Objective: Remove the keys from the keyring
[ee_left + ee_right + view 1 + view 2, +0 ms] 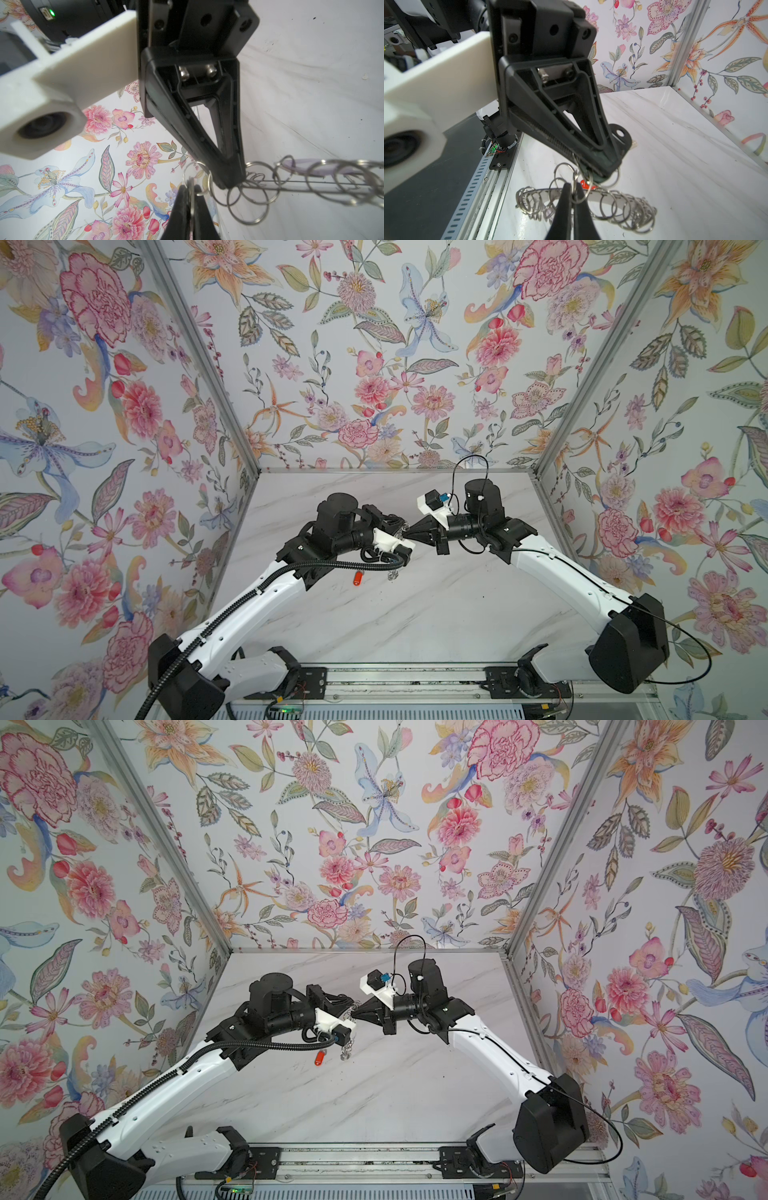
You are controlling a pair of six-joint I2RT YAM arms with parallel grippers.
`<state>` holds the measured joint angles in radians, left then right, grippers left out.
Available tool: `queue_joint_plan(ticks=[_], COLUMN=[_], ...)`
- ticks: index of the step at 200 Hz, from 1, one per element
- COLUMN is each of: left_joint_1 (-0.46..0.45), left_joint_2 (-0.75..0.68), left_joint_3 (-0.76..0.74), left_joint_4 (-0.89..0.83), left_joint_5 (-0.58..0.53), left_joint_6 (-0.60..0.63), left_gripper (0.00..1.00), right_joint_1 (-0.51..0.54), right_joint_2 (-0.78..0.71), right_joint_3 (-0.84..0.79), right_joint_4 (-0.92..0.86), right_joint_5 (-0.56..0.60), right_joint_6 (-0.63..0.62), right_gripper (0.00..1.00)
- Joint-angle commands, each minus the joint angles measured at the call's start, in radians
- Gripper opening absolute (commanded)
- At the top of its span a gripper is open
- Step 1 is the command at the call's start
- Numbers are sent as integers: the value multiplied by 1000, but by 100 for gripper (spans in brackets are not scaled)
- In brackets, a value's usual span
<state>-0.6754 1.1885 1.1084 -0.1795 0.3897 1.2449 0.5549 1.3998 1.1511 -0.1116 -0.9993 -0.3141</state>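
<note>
The keyring [606, 198] is held up between two grippers. The left gripper [190, 188] and the right gripper [572, 187] are each pinched closed on a small wire loop at the keyring's rim. An orange-red fob [357, 578] lies on the table [436, 614], off the keyring.

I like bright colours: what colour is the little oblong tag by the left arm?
Orange-red. The fob shows best in a top view.

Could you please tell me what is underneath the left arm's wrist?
An orange-red fob lies on the marble table, a small silvery metal cluster beside it. The left wrist and its black cable cover whatever lies farther under.
</note>
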Motion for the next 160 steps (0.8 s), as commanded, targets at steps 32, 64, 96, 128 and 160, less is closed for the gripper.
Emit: queue_joint_plan(ticks=[32, 64, 96, 128, 160], left_joint_1=[40, 54, 68, 69, 70], left_joint_2=[-58, -73, -89, -93, -98], left_joint_3=[-51, -72, -98, -116, -129], left_joint_4=[198, 227, 243, 235, 214], left_joint_5=[2, 15, 16, 15, 4], left_joint_6=[-62, -83, -98, -104, -121], left_gripper=[0, 0, 0, 0, 0], right_joint_1=[-4, -12, -24, -32, -35], right_joint_2=[-29, -27, -31, -44, -50], right_joint_3=[-10, -8, -17, -25, -34], right_joint_4=[9, 24, 60, 91, 119], right_joint_5=[-26, -26, -36, -36, -6], right_joint_6=[25, 47, 86, 116, 136], right_gripper=[0, 0, 0, 0, 0])
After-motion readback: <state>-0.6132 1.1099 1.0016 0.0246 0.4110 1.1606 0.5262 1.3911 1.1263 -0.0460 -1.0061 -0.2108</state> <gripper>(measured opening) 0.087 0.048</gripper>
